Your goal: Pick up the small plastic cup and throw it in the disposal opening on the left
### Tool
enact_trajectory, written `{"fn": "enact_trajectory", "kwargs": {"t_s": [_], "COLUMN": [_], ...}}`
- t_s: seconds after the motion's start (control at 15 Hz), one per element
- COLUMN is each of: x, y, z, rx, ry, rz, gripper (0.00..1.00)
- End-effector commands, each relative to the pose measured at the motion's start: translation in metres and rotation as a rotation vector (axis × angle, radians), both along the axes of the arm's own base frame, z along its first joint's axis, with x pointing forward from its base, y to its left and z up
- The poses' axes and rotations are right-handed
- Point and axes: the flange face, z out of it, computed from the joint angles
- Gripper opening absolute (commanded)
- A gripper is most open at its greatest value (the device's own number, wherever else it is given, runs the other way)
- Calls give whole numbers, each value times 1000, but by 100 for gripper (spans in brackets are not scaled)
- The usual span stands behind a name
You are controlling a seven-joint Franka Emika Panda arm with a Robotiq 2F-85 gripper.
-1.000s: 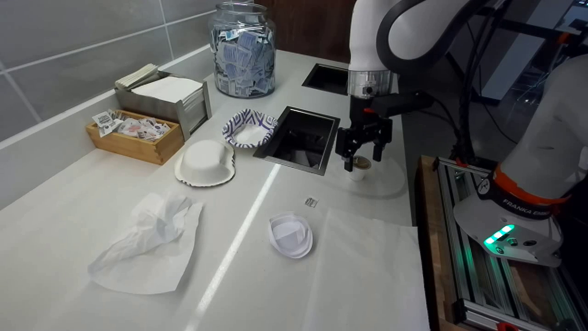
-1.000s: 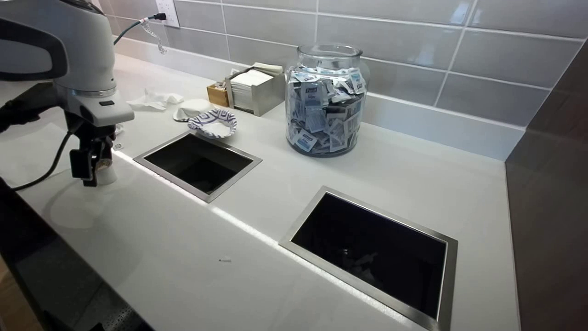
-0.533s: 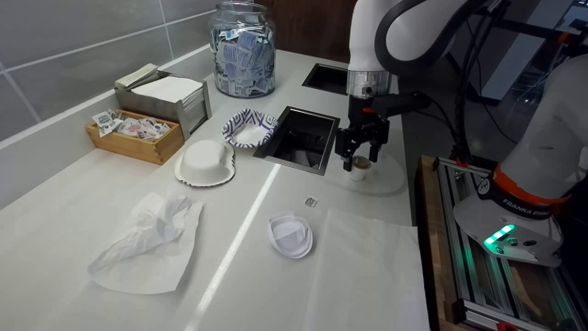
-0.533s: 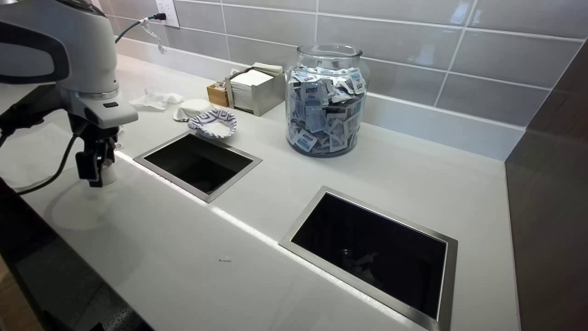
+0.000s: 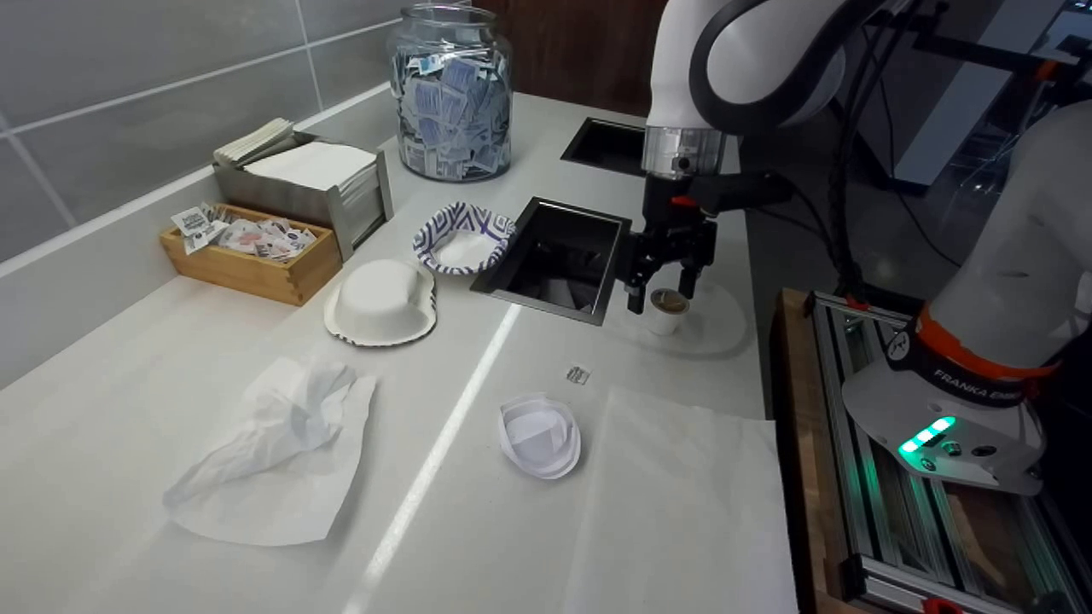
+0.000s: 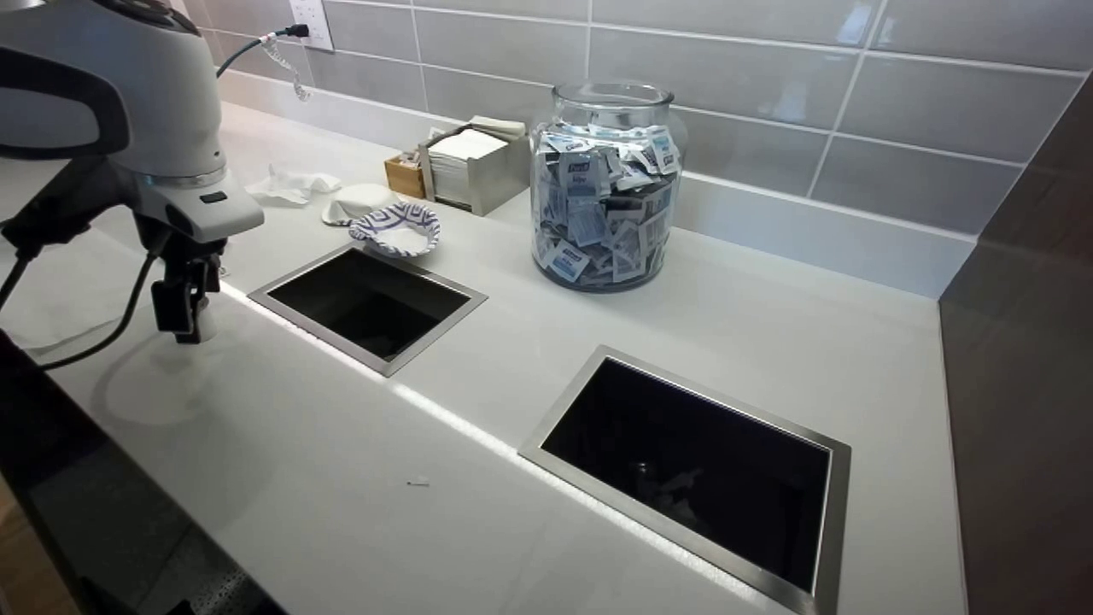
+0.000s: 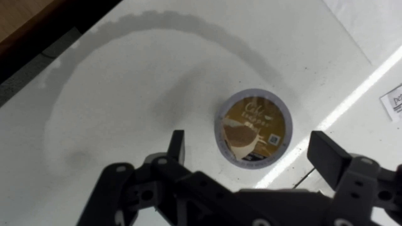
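Wrist view lets me see the pincer (image 7: pixel 248 141), its two fingers (image 7: pixel 326 153) standing widely apart. Between them and slightly ahead is the small plastic cup (image 7: pixel 253 128), upright on the counter (image 6: pixel 341 478), with a visible gap toward each finger. Near the pincer, in both exterior views, is the nearer disposal opening (image 6: pixel 433 334). At its far edge stands a patterned bowl (image 5: pixel 463 247); farther still from the pincer, a glass jar (image 5: pixel 452 102).
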Motion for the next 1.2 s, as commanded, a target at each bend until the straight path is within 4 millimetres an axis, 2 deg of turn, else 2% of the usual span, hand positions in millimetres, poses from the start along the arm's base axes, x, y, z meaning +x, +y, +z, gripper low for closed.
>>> {"fn": "enact_trajectory", "kwargs": {"t_s": [0.0,0.53,1.13], "x": [0,0,-6], "y": [0,-1,1], "z": [0,1,-12], "rx": [3,5,-60], "ry": [-1,-3,142], "rz": [2,2,-107], "gripper": [100,100,100]}}
